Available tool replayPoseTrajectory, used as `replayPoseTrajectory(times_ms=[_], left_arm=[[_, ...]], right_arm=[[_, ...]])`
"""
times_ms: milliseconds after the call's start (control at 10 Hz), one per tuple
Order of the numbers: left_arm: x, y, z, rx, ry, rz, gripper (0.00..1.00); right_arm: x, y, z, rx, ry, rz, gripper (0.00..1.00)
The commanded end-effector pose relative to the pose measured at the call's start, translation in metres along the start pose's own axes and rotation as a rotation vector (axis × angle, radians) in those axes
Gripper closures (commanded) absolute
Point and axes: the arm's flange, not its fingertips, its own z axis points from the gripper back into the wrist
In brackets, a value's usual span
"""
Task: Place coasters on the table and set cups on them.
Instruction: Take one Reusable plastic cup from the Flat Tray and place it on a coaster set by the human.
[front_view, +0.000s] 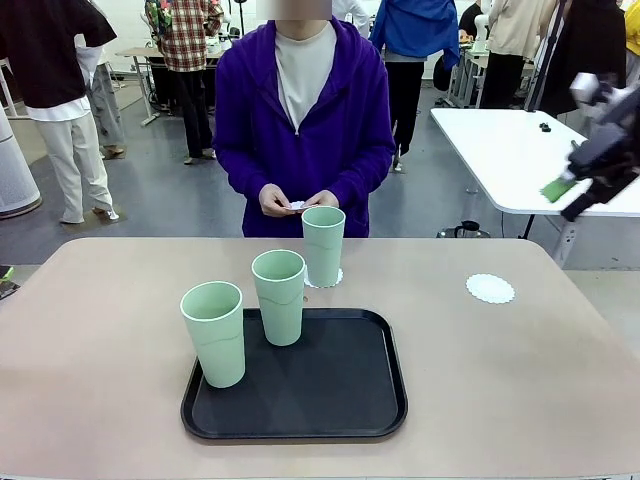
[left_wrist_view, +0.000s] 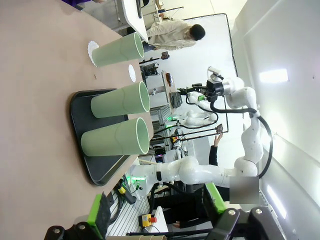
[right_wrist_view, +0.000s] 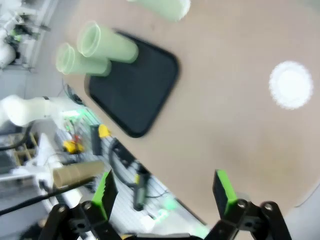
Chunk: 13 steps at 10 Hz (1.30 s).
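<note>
The left arm's fingers (left_wrist_view: 96, 216) stand wide apart and empty, high at the left side of the table (front_view: 100, 330). On the black tray (front_view: 330, 390), a first cup (front_view: 213, 333) and a second cup (front_view: 279, 297) stand upright. Just behind the tray, a third cup (front_view: 323, 245) stands on a coaster (front_view: 336, 279). The person's hands (front_view: 272, 200) hold something small and white. Further right, a bare coaster (front_view: 490, 289) lies on the table. The right arm's fingers (right_wrist_view: 106, 192) are spread and empty, high above the table's right side.
</note>
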Motion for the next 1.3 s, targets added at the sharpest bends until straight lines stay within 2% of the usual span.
replayPoseTrajectory(times_ms=[0,200,400,600,700,800,1200], left_arm=[[-0.001,-0.002,0.002,-0.013,-0.006,-0.014,0.0],[-0.001,-0.002,0.002,-0.013,-0.006,-0.014,0.0],[-0.001,-0.002,0.002,-0.013,-0.006,-0.014,0.0],[-0.001,-0.002,0.002,-0.013,-0.006,-0.014,0.0],[-0.001,-0.002,0.002,-0.013,-0.006,-0.014,0.0],[-0.001,-0.002,0.002,-0.013,-0.006,-0.014,0.0],[-0.001,-0.002,0.002,-0.013,-0.006,-0.014,0.0]], right_arm=[[0.019,0.048,-0.049,-0.23,0.016,0.11,0.0],[0.052,0.097,-0.086,-0.298,-0.002,0.219,0.0],[0.072,0.115,-0.12,-0.274,0.002,0.295,0.0],[0.087,0.12,-0.148,-0.228,0.039,0.294,0.0],[0.086,0.118,-0.155,-0.216,0.064,0.288,0.0],[0.079,0.126,-0.144,-0.248,0.03,0.314,0.0],[0.079,0.126,-0.144,-0.248,0.03,0.314,0.0]])
